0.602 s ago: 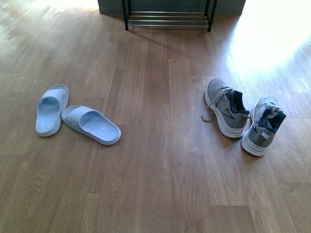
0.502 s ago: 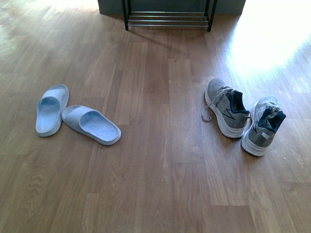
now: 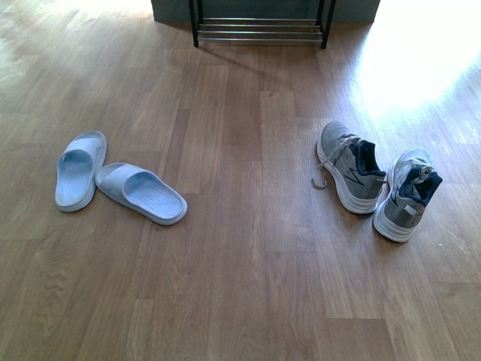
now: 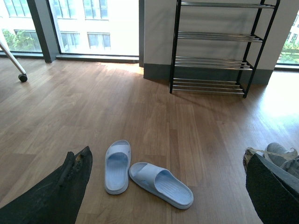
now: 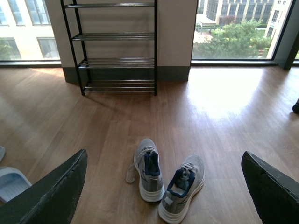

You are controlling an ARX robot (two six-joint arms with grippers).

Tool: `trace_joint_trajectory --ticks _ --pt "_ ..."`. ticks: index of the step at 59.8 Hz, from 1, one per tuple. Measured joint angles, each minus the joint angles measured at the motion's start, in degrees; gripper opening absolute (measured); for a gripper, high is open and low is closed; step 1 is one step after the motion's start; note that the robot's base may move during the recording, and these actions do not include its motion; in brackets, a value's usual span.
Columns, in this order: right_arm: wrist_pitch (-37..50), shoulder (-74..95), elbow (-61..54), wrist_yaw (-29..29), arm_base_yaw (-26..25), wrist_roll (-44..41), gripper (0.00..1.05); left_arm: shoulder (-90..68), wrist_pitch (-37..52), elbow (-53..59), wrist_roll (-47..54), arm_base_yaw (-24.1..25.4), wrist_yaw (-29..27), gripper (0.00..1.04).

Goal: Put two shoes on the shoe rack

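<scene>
A: Checked progress. Saw no shoe on the shoe rack [image 4: 212,60]. Found both pairs down on the floor [image 3: 248,256], well apart from it.

B: Agreed. Judged the whole job left, then: grasp, carry and set down, two times over. Placed the pairs how?

A: Spotted the sandals [image 4: 161,184] on the left and the sneakers [image 5: 149,175] on the right, well apart from each other. Noted the rack at the far end, against the wall.

B: And the headings?

A: Read the outer sandal [image 3: 79,169] as lying lengthwise toward the rack, strap end away from the robot. Read the inner sandal [image 3: 143,194] as lying on a slant, strap end turned toward its mate and just beside it, perhaps touching.

B: Sneakers?

A: Found both heels nearer the robot and both toes toward the rack, splayed apart in a V. Took the inner sneaker [image 3: 349,169] to slant left, the outer sneaker [image 3: 406,197] to slant slightly right. Noticed a lace [image 3: 322,180] trailing on the floor beside the inner one.

B: Grippers?

A: Found the left gripper [image 4: 166,156] spread wide, holding nothing, facing the sandals. Found the right gripper [image 5: 164,154] spread just as wide, empty too, facing the sneakers. Could not find either in the front view.
</scene>
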State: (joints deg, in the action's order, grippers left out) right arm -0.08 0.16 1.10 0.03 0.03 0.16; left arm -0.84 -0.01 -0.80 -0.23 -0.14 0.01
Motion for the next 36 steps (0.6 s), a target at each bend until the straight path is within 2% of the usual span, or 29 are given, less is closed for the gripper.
trace_joint_trajectory --ticks 36 --pt "0.0 0.0 0.0 0.0 0.0 0.0 0.96 0.0 0.0 0.0 0.0 0.0 0.0 0.95"
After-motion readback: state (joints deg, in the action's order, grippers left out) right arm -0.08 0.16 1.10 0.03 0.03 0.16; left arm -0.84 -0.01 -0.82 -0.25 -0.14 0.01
